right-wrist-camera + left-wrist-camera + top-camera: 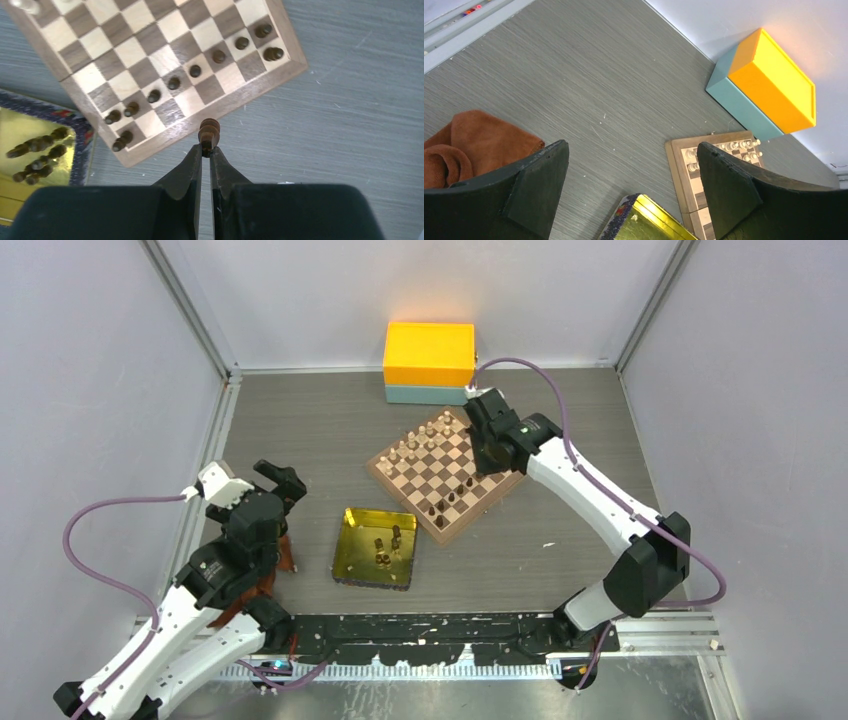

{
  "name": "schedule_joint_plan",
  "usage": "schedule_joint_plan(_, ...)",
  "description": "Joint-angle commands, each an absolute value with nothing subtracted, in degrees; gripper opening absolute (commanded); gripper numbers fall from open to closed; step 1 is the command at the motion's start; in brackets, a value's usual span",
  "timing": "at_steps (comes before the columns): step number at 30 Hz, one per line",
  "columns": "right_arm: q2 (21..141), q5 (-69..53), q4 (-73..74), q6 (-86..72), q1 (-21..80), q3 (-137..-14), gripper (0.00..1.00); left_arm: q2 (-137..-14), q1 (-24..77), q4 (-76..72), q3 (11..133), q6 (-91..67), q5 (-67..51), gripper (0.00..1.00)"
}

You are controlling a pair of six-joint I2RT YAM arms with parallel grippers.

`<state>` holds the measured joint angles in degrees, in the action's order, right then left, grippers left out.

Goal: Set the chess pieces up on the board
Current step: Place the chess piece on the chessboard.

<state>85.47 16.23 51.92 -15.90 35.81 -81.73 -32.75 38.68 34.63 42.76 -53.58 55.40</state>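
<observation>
The board (385, 472) lies mid-table, turned diagonally. Pale chessmen (420, 435) line its far-left side and several dark chess pieces (455, 495) stand along its near-right side. In the right wrist view the dark pieces (195, 71) form a row on the board (240, 100). My right gripper (206, 150) is shut on one dark piece (209, 131) and holds it above the board's near edge. In the top view the right gripper (490, 455) hangs over the board's right part. My left gripper (631, 146) is open and empty, left of the board.
A gold tray (340, 550) with several dark pieces (388, 545) lies in front of the board; it also shows in the right wrist view (50, 107). An orange box (428, 352) on a teal box (425, 393) stands behind the board. A brown cloth (469, 140) lies under the left arm.
</observation>
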Motion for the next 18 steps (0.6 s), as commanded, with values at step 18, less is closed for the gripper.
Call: schedule_joint_plan(18, 94.9, 0.8, 45.5, -13.8, 20.3, -80.8, 0.01, -34.4, 38.9, 33.2, 42.7, -54.6, 55.4, 1.0)
